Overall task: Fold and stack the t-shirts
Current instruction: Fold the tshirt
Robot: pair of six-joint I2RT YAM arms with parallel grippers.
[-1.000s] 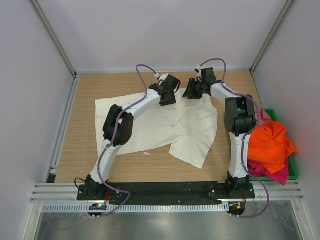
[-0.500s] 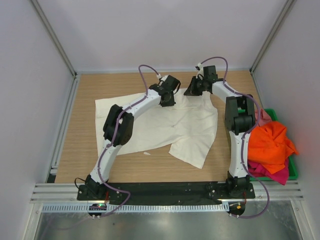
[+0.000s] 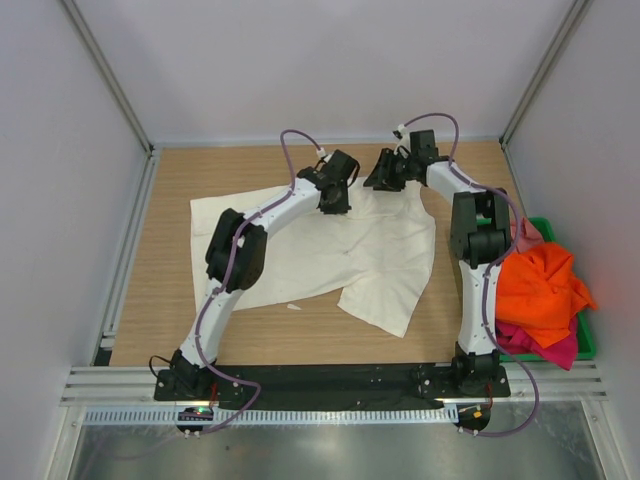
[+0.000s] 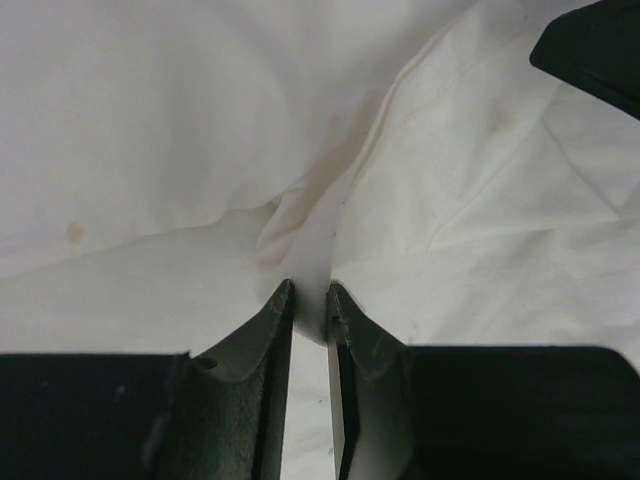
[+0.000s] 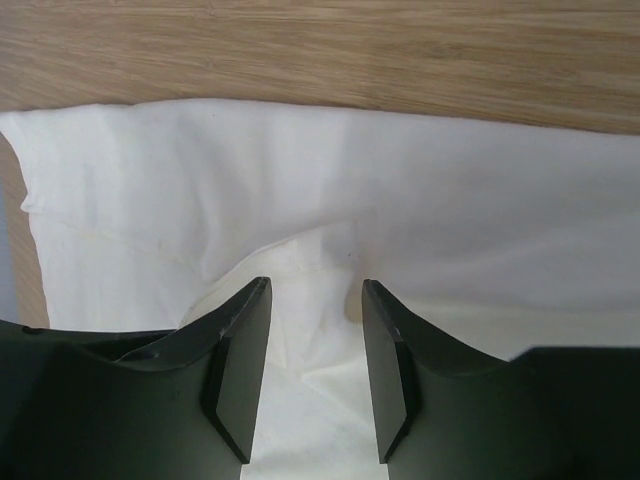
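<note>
Left gripper [image 4: 308, 300] is clamped on a raised ridge of the cream-white t-shirt [image 3: 330, 250], jaws all but together with only cloth between them. The right gripper [image 5: 312, 330] sits just beside it, jaws apart, straddling a small hump of the same shirt without closing on it. Working outward from the bases: one loose corner of the shirt points toward the near edge, with bare table [image 3: 170, 250] on either side. Mid-table the body lies spread, its long axis running left to right. Farther out, both grippers meet close together at the shirt's far edge, nearly level with each other. Past the right fingers the hem runs straight across, then a strip of wood, then the back wall. So I'd call it open room to lift and draw the edge toward the near side, little room to push away. Well off to the right, the orange t-shirt [image 3: 540, 285] heaps over a magenta t-shirt [image 3: 550, 348] in the green bin [image 3: 587, 340].
</note>
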